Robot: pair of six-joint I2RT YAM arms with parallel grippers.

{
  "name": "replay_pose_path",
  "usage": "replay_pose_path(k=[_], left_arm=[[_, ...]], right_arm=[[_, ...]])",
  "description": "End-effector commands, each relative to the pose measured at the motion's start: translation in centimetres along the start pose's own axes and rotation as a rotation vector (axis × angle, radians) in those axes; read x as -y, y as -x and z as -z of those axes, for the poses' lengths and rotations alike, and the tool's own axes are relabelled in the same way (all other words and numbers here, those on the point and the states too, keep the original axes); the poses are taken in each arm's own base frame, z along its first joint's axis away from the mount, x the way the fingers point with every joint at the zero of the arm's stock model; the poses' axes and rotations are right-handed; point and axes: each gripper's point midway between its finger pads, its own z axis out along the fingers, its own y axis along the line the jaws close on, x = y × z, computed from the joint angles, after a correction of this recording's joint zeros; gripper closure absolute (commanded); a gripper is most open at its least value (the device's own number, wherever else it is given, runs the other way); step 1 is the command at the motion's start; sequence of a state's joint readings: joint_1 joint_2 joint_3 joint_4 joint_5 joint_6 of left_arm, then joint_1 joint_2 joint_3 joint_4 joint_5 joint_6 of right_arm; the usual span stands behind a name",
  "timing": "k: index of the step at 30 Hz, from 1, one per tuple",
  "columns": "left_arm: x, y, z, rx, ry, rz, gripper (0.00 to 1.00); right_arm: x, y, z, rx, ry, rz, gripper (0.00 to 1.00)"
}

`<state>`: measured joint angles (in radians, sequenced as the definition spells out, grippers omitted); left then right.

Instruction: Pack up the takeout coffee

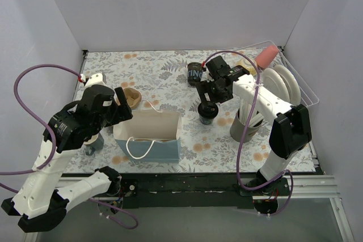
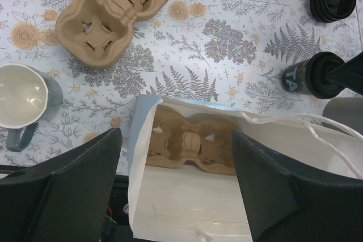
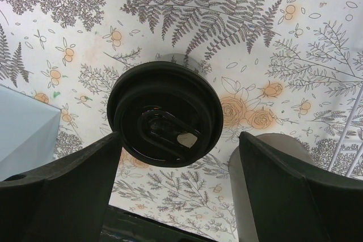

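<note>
Right fingers (image 3: pixel 300 191): wide open around the upright coffee cup (image 3: pixel 164 114), not gripping.
Cup's place: right of tabletop centre, beside the grey holder (image 1: pixel 245 127).
Second coffee cup (image 1: pixel 194 72): on its side near the far edge.
Left fingers (image 2: pixel 62 191): wide apart, empty, over the paper bag (image 2: pixel 187 213).

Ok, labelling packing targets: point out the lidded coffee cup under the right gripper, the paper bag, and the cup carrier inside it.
lidded coffee cup (image 3: pixel 164 114): right wrist view, lid top.
paper bag (image 1: pixel 167 150): top view, front wall.
cup carrier (image 2: pixel 193 143): left wrist view, centre ridge.
</note>
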<state>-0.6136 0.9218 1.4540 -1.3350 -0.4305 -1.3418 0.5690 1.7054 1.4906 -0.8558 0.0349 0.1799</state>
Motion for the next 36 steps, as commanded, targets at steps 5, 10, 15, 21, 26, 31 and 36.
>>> replay_pose_path(k=[5, 10, 15, 21, 26, 31, 36], left_arm=[[0.0, 0.8, 0.4, 0.033, -0.005, 0.006, 0.24], [0.1, 1.1, 0.5, 0.047, -0.016, 0.007, 0.24], [0.1, 1.2, 0.6, 0.049, -0.018, 0.004, 0.24], [0.2, 1.4, 0.7, 0.065, -0.029, 0.013, 0.24], [0.1, 1.2, 0.6, 0.059, -0.027, 0.013, 0.24], [0.1, 1.3, 0.7, 0.063, -0.027, 0.018, 0.24], [0.1, 1.3, 0.8, 0.068, -0.03, 0.023, 0.24]], right_arm=[[-0.8, 1.2, 1.3, 0.066, 0.041, -0.008, 0.03], [-0.9, 1.1, 0.9, 0.062, 0.043, -0.012, 0.03], [-1.2, 0.9, 0.7, 0.054, 0.039, -0.007, 0.03], [-1.3, 0.7, 0.2, 0.043, 0.022, -0.005, 0.03], [-1.4, 0.5, -0.2, 0.032, 0.005, -0.002, 0.04], [-1.1, -0.1, -0.7, 0.009, -0.023, -0.001, 0.05], [-1.1, -0.4, -1.1, 0.002, -0.034, 0.006, 0.06]])
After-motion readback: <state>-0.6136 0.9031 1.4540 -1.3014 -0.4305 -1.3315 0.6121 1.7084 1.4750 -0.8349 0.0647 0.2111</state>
